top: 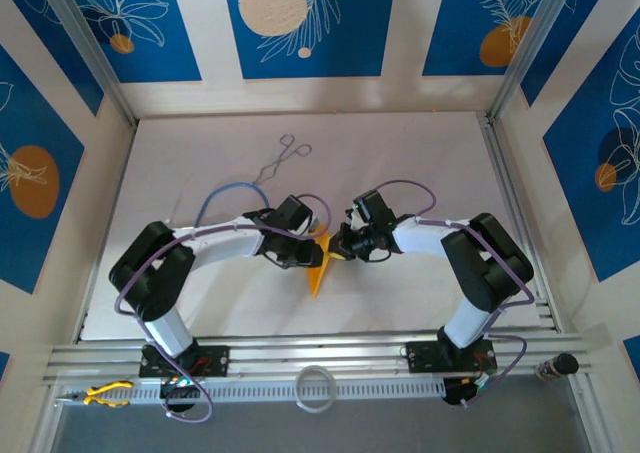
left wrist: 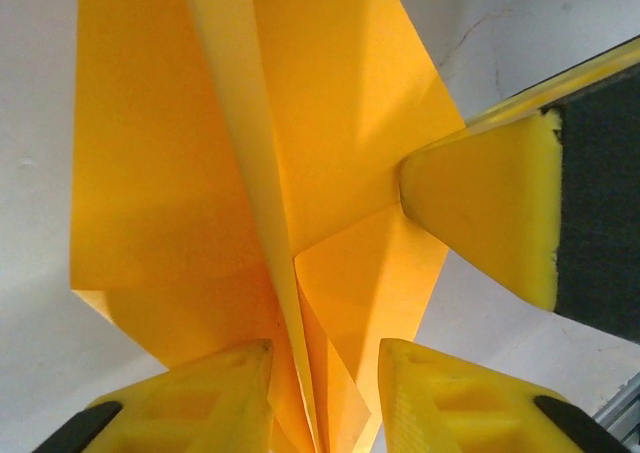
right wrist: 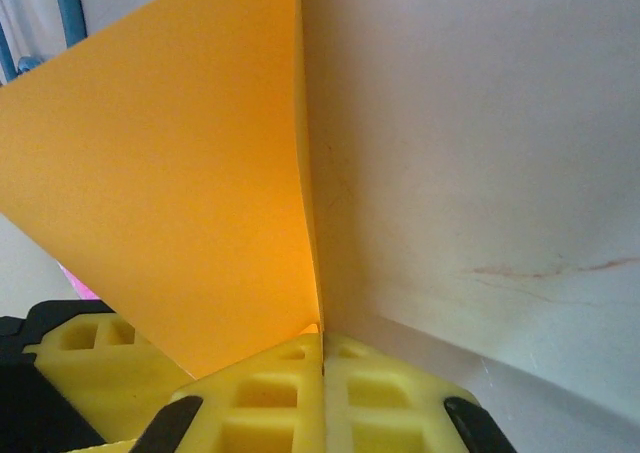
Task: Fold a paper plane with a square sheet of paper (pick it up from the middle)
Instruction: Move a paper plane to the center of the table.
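At mid-bench, your right gripper (right wrist: 322,345) has its jaws pressed together, pinching a raised flap of the paper plane (left wrist: 330,143). Your left gripper (left wrist: 325,378) has its jaws part spread, straddling the centre fold. Plane sits on the bench (top: 420,153) between both grippers.

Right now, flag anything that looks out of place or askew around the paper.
Nothing looks damaged. The paper plane is pinched on edge in the right gripper, one flap standing up off the table instead of lying flat. A scissor-handled metal tool lies far back, away from the folding.
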Robot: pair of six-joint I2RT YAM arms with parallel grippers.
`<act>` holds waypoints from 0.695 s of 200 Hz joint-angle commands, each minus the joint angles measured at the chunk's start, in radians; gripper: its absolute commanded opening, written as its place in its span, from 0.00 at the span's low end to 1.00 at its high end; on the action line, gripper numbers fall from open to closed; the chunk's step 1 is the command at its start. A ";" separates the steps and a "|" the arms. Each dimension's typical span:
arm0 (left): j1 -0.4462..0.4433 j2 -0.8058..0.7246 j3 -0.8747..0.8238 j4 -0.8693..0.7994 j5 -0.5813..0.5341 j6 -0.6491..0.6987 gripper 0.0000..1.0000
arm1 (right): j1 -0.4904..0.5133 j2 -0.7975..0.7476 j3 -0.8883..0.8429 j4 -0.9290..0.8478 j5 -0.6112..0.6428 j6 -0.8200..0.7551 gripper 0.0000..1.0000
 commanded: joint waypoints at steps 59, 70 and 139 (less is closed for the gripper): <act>-0.022 0.046 0.006 -0.007 0.009 -0.004 0.28 | 0.006 0.024 -0.010 0.006 -0.024 0.013 0.03; -0.023 0.053 0.009 -0.015 0.003 0.000 0.28 | 0.006 0.024 -0.010 0.007 -0.025 0.013 0.02; -0.026 0.067 0.032 -0.029 -0.029 0.017 0.14 | 0.003 0.008 -0.011 0.005 -0.025 0.008 0.05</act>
